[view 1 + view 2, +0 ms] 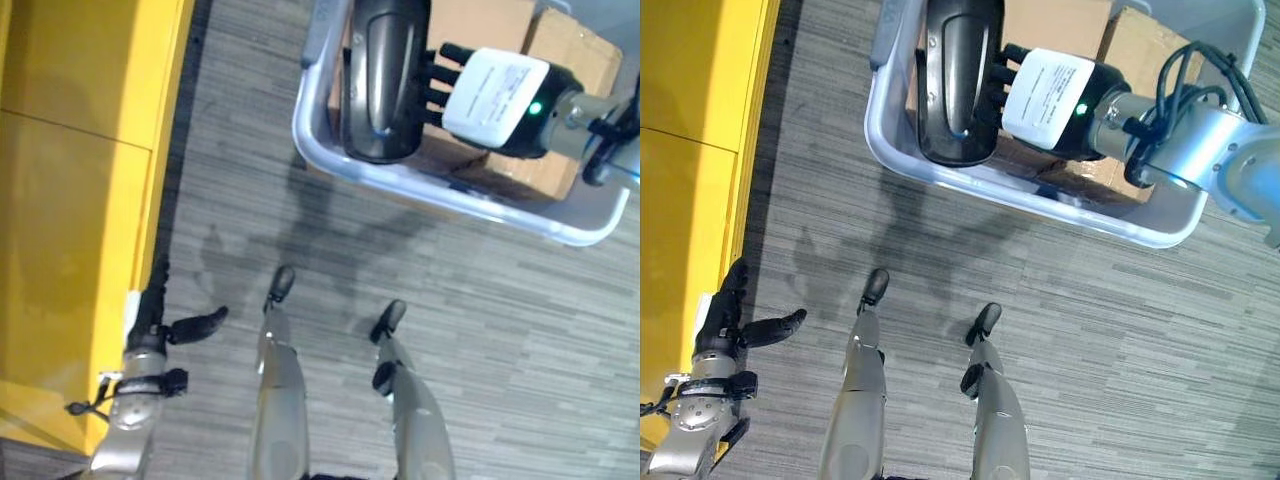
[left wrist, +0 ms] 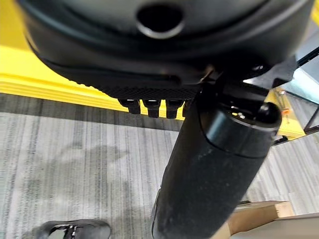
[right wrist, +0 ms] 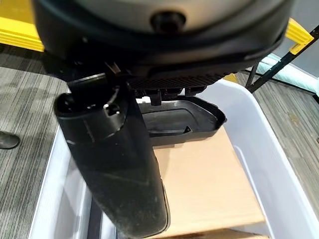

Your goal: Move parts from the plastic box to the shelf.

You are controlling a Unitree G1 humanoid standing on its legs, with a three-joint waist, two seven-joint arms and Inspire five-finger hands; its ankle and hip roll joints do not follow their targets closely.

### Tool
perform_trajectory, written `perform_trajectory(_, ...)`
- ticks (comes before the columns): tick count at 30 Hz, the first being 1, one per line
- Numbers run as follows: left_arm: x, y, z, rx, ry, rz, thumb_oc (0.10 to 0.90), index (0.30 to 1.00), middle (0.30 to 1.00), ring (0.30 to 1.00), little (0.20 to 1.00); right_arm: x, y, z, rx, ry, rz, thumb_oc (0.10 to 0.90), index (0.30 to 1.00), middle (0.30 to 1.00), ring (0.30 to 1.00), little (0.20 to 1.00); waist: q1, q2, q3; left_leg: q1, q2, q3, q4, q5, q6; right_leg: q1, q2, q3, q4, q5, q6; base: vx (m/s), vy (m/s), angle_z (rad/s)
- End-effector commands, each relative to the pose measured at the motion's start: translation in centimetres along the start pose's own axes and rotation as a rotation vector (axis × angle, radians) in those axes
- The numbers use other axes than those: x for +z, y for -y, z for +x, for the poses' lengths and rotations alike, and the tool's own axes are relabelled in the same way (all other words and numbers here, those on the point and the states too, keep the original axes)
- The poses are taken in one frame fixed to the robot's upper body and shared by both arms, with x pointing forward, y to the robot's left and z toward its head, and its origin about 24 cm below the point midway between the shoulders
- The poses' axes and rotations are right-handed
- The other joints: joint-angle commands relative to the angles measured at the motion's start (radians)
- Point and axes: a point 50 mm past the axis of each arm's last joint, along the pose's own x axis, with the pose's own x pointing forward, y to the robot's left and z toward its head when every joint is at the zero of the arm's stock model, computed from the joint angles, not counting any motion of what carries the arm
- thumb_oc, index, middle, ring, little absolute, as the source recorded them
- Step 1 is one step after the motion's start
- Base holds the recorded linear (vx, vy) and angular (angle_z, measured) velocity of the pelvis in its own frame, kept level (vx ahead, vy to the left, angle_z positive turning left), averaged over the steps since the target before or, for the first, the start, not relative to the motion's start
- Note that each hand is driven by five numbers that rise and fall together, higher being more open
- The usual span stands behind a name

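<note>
Right hand (image 1: pixel 1055 92): over the plastic box (image 1: pixel 1060 208), fingers (image 1: pixel 992 85) straight against the dark part (image 1: pixel 958 80).
Dark part: inside the box, at its left end, above cardboard boxes (image 1: pixel 1140 50).
Left hand (image 1: pixel 725 325): beside the yellow shelf (image 1: pixel 70 200), fingers straight, holding nothing.
Plastic box: on the floor (image 1: pixel 450 320).

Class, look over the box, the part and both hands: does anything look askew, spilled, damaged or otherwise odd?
Nothing looks spilled or broken. The dark part lies inside the box, and the right hand is against it there. Cardboard lies flat in the box. The left hand hangs open beside the yellow shelf.
</note>
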Motion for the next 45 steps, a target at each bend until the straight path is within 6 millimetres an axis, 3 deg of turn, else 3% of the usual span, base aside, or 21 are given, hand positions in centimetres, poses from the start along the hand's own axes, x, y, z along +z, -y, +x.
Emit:
perform_trajectory(1,2.0,-3.8,-0.8,0.088,0.131,0.103,0.9,1.0,1.0,1.0,1.0,-4.2,2.7,-1.9,-0.093,-0.159,-0.107,0.9,1.0,1.0,1.0,1.0,0.021,-0.075,-0.013,0.113,0.058,0.052,-0.08,0.038,0.01,0.069,-0.078,-0.007,0.102,-0.084,0.092,-0.01,-0.004,0.05)
perform_trajectory(8,2.6,-4.6,-0.7,0.11,0.153,0.119,0.9,1.0,1.0,1.0,1.0,-4.8,2.6,-1.8,-0.087,-0.187,-0.142,0.9,1.0,1.0,1.0,1.0,0.034,-0.086,-0.013,0.076,0.055,0.043,-0.08,0.034,0.008,0.027,-0.082,-0.014,0.124,-0.1,0.092,0.02,0.011,0.05)
perform_trajectory(9,2.1,-4.5,-1.1,0.115,0.139,0.131,0.9,1.0,1.0,1.0,1.0,-4.6,4.4,-0.1,-0.166,-0.173,-0.147,0.9,1.0,1.0,1.0,1.0,0.091,-0.097,-0.013,0.055,-0.011,-0.159,-0.08,0.029,0.04,-0.003,-0.056,0.024,0.125,-0.094,0.092,0.02,0.3,0.02)
perform_trajectory(10,2.6,-5.0,-0.6,0.174,0.161,0.08,0.9,1.0,1.0,1.0,1.0,-6.2,4.1,-0.4,-0.154,-0.242,-0.13,0.9,1.0,1.0,1.0,1.0,0.096,-0.086,-0.013,0.076,0.011,-0.173,-0.08,0.013,0.031,-0.019,-0.062,0.053,0.166,-0.122,0.087,-0.06,0.319,-0.14)
perform_trajectory(11,2.6,-5.1,-0.5,0.176,0.163,0.08,0.9,1.0,1.0,1.0,1.0,-6.3,4.1,-0.3,-0.156,-0.244,-0.129,0.9,1.0,1.0,1.0,1.0,0.104,-0.09,-0.013,0.061,0.012,-0.178,-0.08,0.026,0.025,-0.044,-0.062,0.053,0.177,-0.107,0.079,0.06,-0.01,-0.48)
perform_trajectory(12,2.3,-5.3,-0.7,0.164,0.148,0.088,0.9,1.0,1.0,1.0,1.0,-7.0,5.9,-0.8,-0.196,-0.26,-0.21,0.9,1.0,1.0,1.0,1.0,0.116,-0.139,-0.013,0.07,-0.002,-0.196,-0.08,0.001,0.02,-0.008,-0.056,0.057,0.169,-0.143,0.077,0.0,-0.119,-1.18)
perform_trajectory(15,2.0,-5.2,-0.8,0.154,0.134,0.106,0.9,1.0,1.0,1.0,1.0,-7.4,6.1,-1.5,-0.208,-0.282,-0.213,0.9,1.0,1.0,1.0,1.0,0.106,-0.142,-0.013,0.05,-0.03,-0.23,-0.08,0.014,0.02,0.003,-0.065,0.034,0.185,-0.167,0.073,0.04,-0.068,-0.34)
perform_trajectory(23,2.6,-5.5,-0.6,0.17,0.168,0.123,0.9,1.0,1.0,1.0,1.0,-8.6,4.5,-1.5,-0.149,-0.35,-0.211,0.9,1.0,1.0,1.0,1.0,0.109,-0.147,-0.013,-0.01,-0.044,-0.241,-0.08,0.027,0.028,-0.061,-0.073,0.028,0.22,-0.187,0.067,0.01,-0.005,0.2)
perform_trajectory(29,3.1,-6.5,-0.8,0.206,0.19,0.151,0.9,1.0,1.0,1.0,1.0,-9.6,1.3,-1.8,-0.031,-0.423,-0.201,0.9,1.0,1.0,1.0,1.0,0.12,-0.163,-0.013,-0.079,-0.031,-0.226,-0.08,0.031,0.041,-0.173,-0.069,0.059,0.267,-0.202,0.064,0.0,0.008,-0.03)
perform_trajectory(34,3.2,-6.6,-0.9,0.222,0.202,0.138,0.9,1.0,1.0,1.0,1.0,-10.2,-0.6,-1.9,0.034,-0.471,-0.176,0.9,1.0,1.0,1.0,1.0,0.125,-0.158,-0.013,-0.119,-0.023,-0.216,-0.08,0.037,0.046,-0.239,-0.067,0.073,0.296,-0.213,0.063,0.0,0.003,-0.08)
perform_trajectory(42,3.3,-7.1,-1.0,0.248,0.21,0.136,0.9,1.0,1.0,1.0,1.0,-10.5,-1.6,-1.6,0.068,-0.503,-0.178,0.9,1.0,1.0,1.0,1.0,0.124,-0.162,-0.013,-0.17,-0.015,-0.2,-0.08,0.046,0.045,-0.315,-0.062,0.085,0.32,-0.217,0.061,-0.01,-0.005,-0.09)
perform_trajectory(45,3.6,-7.0,-1.1,0.242,0.224,0.136,0.9,1.0,1.0,1.0,1.0,-10.7,-3.1,-1.8,0.123,-0.539,-0.16,0.9,1.0,1.0,1.0,1.0,0.131,-0.159,-0.013,-0.192,-0.012,-0.199,-0.08,0.051,0.044,-0.345,-0.061,0.09,0.326,-0.215,0.061,0.0,0.0,0.0)
